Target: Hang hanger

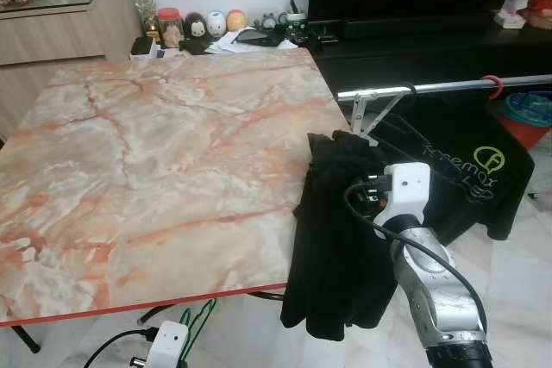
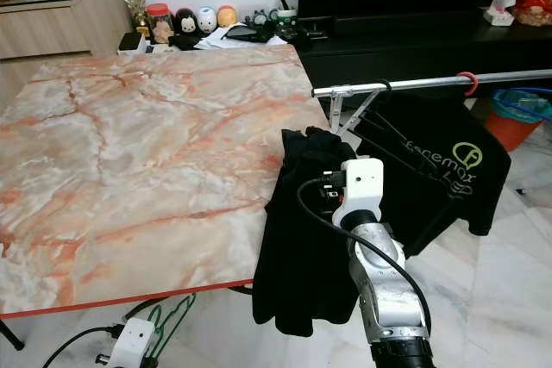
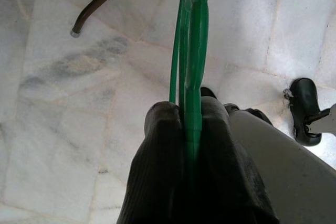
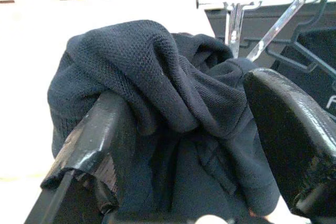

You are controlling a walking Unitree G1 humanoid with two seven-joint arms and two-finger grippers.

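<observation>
A black garment [image 1: 332, 239] hangs bunched over the right edge of the marble table [image 1: 155, 144]. My right gripper [image 4: 189, 129] is open, its fingers [image 4: 289, 129] apart on either side of the bunched cloth, and part of the cloth lies over one finger. Low down, in front of the table's front edge, my left gripper [image 3: 190, 109] is shut on a green hanger [image 3: 191, 51], which also shows as green wire [image 1: 197, 316] above the white floor. To the right runs a metal drying rod [image 1: 448, 86].
A black T-shirt with a green logo [image 1: 470, 170] hangs on the rod, beside a red hook [image 1: 493, 85]. A dark TV console [image 1: 414, 36] with figurines stands behind. A red-orange bucket [image 1: 528, 109] sits at far right. A table foot [image 3: 97, 6] rests on the tiled floor.
</observation>
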